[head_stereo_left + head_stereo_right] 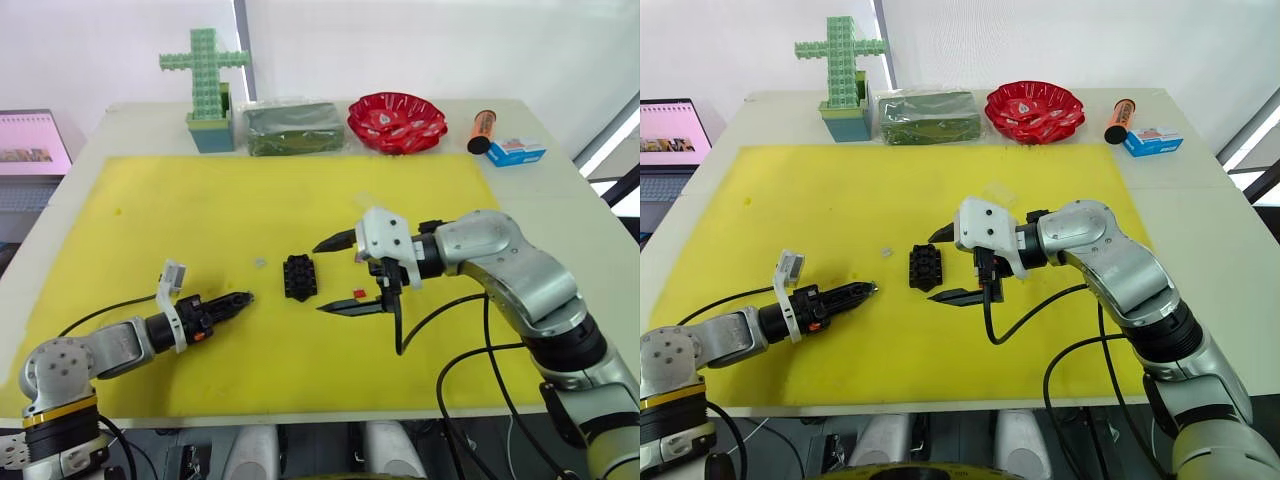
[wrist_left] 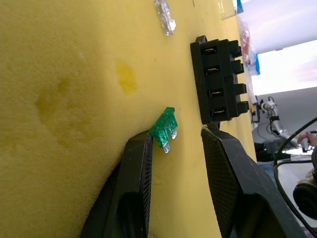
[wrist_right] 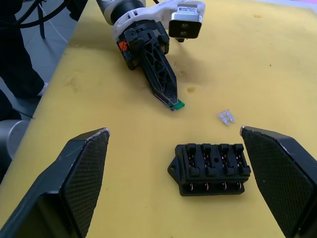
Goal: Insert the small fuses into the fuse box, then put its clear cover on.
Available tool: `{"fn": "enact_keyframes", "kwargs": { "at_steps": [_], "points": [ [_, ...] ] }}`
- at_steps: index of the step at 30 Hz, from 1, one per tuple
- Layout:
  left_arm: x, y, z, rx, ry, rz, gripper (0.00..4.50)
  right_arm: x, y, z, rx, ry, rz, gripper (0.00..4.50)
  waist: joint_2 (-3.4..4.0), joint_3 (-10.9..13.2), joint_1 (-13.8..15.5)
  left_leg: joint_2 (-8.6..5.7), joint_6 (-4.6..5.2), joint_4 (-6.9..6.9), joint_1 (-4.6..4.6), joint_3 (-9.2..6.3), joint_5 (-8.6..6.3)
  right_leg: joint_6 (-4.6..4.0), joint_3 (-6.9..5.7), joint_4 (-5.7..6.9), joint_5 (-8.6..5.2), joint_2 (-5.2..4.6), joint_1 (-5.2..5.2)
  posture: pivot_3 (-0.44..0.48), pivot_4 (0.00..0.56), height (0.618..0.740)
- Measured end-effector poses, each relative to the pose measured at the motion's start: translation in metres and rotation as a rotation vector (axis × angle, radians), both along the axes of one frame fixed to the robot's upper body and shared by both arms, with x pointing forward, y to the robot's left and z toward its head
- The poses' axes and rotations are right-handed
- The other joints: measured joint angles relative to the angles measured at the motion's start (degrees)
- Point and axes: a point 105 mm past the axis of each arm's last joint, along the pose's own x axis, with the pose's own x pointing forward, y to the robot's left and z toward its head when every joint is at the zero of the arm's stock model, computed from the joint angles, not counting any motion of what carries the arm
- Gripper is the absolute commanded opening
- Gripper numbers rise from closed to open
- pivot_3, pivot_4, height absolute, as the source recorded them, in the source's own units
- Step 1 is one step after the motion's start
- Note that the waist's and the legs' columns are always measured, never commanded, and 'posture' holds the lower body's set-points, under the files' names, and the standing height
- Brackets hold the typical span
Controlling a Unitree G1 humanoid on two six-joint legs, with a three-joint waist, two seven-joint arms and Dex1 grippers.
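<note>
The black fuse box (image 1: 299, 277) lies on the yellow mat (image 1: 150, 210) near its middle. My right gripper (image 1: 340, 274) hovers just right of the box, open wide with nothing between its fingers. A red fuse (image 1: 359, 293) lies on the mat under that gripper. My left gripper (image 1: 240, 298) rests low on the mat left of the box, open, and a green fuse (image 2: 164, 130) lies at the tip of one finger (image 2: 138, 163). A pale grey fuse (image 3: 226, 117) lies just left of the box. The clear cover (image 1: 998, 192) shows faintly farther back.
Along the table's far edge stand a green block cross (image 1: 205, 70), a dark green packet (image 1: 293, 128), a red bowl (image 1: 397, 120), an orange marker (image 1: 481, 130) and a blue-and-white box (image 1: 516, 151). A laptop (image 1: 30, 140) sits off the left side. Cables (image 1: 440, 330) trail from the right arm.
</note>
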Motion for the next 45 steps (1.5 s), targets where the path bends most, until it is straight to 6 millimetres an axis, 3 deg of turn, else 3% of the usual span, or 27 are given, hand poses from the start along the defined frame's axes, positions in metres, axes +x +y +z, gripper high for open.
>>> {"fn": "enact_keyframes", "kwargs": {
  "at_steps": [4,12,14,25,29,32,38,45],
  "points": [
    [0.0,0.003,-0.002,0.007,-0.004,0.024,0.38,-0.001,0.001,0.001,0.002,-0.003,0.008,4.5,0.0,0.0,-0.01,0.02,0.0,-0.02,0.0,0.0,0.0,-0.01,0.0,0.0,0.0,-0.01,0.0,0.0,0.15,0.74],
    [-0.003,0.005,-0.004,0.024,-0.021,0.047,0.38,-0.001,0.003,0.001,0.003,-0.009,0.019,4.5,0.04,-0.02,-0.35,0.04,-0.01,-0.11,0.05,0.01,-0.01,-0.03,0.01,-0.01,-0.01,0.0,-0.04,0.0,0.15,0.74],
    [-0.004,0.005,-0.004,0.027,-0.024,0.049,0.01,-0.002,0.003,0.001,0.004,-0.008,0.024,4.5,0.04,-0.02,-0.37,0.05,-0.01,-0.12,0.05,0.02,-0.01,-0.04,0.01,-0.01,-0.02,0.0,-0.05,0.0,0.15,0.74],
    [-0.007,0.009,0.003,0.076,-0.112,0.018,0.0,0.0,0.003,-0.001,0.005,0.005,0.021,4.5,0.03,0.0,-0.41,0.11,-0.01,-0.15,-0.02,0.04,-0.01,-0.26,0.01,-0.01,-0.12,-0.04,-0.18,0.0,0.15,0.74],
    [0.001,0.015,0.018,0.132,-0.256,0.031,0.0,-0.001,0.002,-0.001,0.002,0.008,0.026,4.5,0.04,0.0,-0.11,0.11,-0.02,-0.14,-0.1,0.05,-0.01,-0.27,0.01,-0.06,-0.12,-0.15,-0.21,0.0,0.15,0.74],
    [0.0,0.009,0.035,0.132,-0.347,-0.045,0.0,0.0,-0.001,0.001,0.006,0.01,0.02,4.5,0.01,0.01,0.12,0.01,-0.02,-0.12,-0.2,0.05,-0.01,-0.27,-0.03,-0.14,-0.12,-0.36,-0.23,0.0,0.15,0.74],
    [-0.007,-0.023,0.077,0.207,-0.6,-0.362,0.0,0.006,-0.017,0.017,0.057,0.125,-0.062,4.5,-0.01,0.05,0.03,-0.06,0.04,-0.1,-0.24,0.16,-0.05,-0.31,-0.01,-0.26,-0.1,-0.48,-0.23,0.0,0.15,0.74],
    [-0.007,-0.066,0.121,0.241,-0.872,-0.726,0.0,0.012,-0.028,0.057,0.061,0.229,-0.176,4.5,0.05,0.09,0.03,-0.03,0.04,-0.13,-0.26,0.15,-0.05,-0.3,-0.03,-0.25,-0.1,-0.23,-0.26,0.0,0.15,0.74]
  ]
}}
